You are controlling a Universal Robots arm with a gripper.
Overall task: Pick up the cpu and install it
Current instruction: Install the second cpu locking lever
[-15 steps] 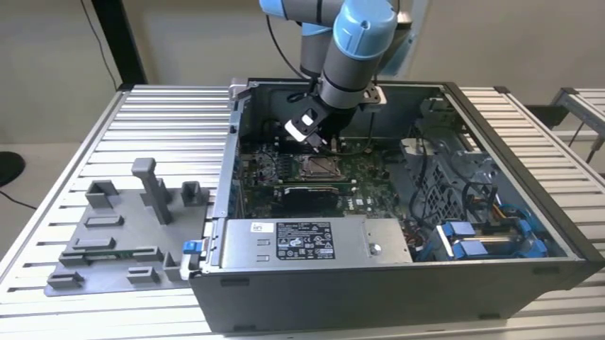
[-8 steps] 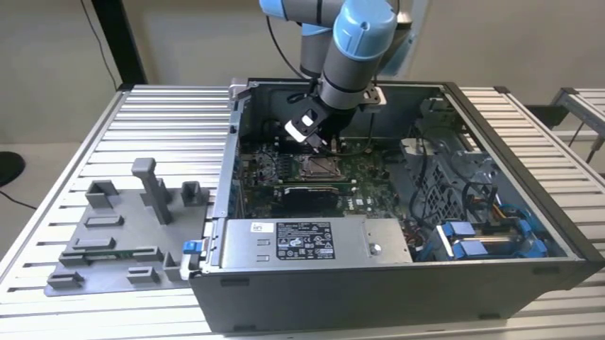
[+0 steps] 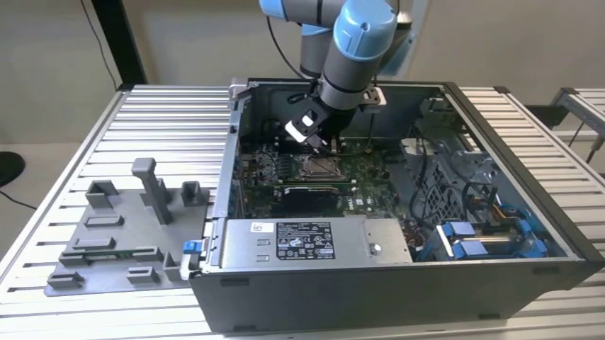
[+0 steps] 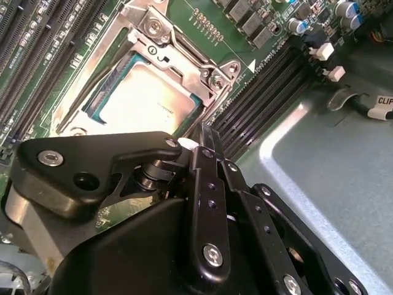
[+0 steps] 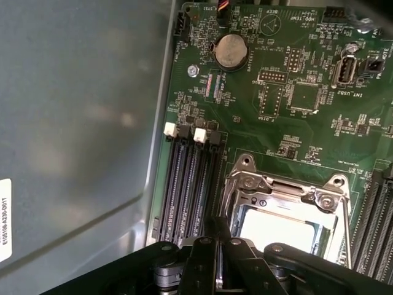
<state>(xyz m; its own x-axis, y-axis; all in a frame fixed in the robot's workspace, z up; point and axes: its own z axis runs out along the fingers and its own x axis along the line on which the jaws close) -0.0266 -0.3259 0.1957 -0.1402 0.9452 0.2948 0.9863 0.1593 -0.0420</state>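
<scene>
The cpu (image 4: 144, 101) is a pale silver square lying flat inside the metal-framed socket (image 4: 153, 27) of the green motherboard (image 5: 307, 129). In the first wrist view the cpu (image 5: 279, 232) shows through the frame's opening. My gripper (image 4: 206, 136) hangs a little above the socket's edge, beside the cpu, with its thin black fingers together and nothing between them. The exterior view has the gripper (image 3: 317, 144) inside the open computer case (image 3: 529, 234), just above the socket (image 3: 317, 168).
Black memory slots (image 5: 190, 184) run beside the socket, and a coin battery (image 5: 230, 50) sits further along the board. The case's grey wall (image 5: 80, 123) is close by. A power supply (image 3: 302, 241) and blue plastic brackets fill the case's front. A grey fixture tray (image 3: 123, 234) lies on the exterior view's left.
</scene>
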